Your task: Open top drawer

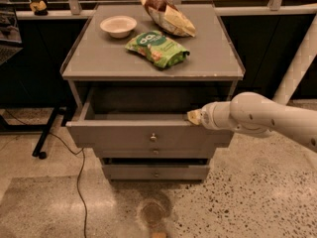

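Observation:
The top drawer (124, 135) is a wide grey front with a small round metal knob (153, 138) at its centre. It stands pulled out from the grey cabinet, and its inside is dark. My gripper (193, 117) comes in from the right on a white arm (257, 117). Its tip sits at the drawer's top front edge, right of the knob. Two shorter drawer fronts (156, 172) sit below, each with a like knob.
On the cabinet top (99, 58) lie a white bowl (118, 25), a green snack bag (157, 48) and a brown-and-yellow chip bag (167, 15). A black cable (79, 182) runs on the speckled floor at left. A white post (297, 63) stands at right.

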{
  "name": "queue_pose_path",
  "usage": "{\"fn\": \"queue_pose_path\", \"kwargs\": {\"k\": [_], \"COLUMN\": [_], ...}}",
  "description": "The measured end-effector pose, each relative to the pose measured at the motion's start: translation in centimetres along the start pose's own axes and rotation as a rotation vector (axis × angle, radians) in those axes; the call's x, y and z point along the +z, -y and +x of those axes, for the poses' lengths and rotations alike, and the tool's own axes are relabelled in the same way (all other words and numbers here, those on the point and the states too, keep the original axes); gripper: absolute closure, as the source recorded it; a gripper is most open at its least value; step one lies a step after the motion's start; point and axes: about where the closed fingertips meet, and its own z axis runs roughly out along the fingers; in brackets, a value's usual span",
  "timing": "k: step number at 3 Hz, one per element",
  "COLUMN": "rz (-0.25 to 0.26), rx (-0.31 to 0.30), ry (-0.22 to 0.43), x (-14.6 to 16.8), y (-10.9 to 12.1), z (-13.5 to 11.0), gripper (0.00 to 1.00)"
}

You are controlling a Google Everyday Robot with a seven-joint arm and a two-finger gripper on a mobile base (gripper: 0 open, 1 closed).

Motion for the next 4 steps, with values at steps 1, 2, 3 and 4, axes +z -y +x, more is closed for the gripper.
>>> {"fn": "queue_pose_path", "kwargs": {"k": [1, 2, 3, 4], "rz": [-0.006, -0.033, -0.033, -0.068], "rx": [0.014, 0.020, 0.020, -0.030], "ry": [-0.012, -0.025, -0.025, -0.022], "x": [-0.8, -3.2, -3.3, 0.4], "y": [-0.2, -1.2, -1.2, -1.9], "z": [0.7, 1.8, 1.9, -0.6], "gripper": [1.00, 1.00, 1.00, 1.00]}}
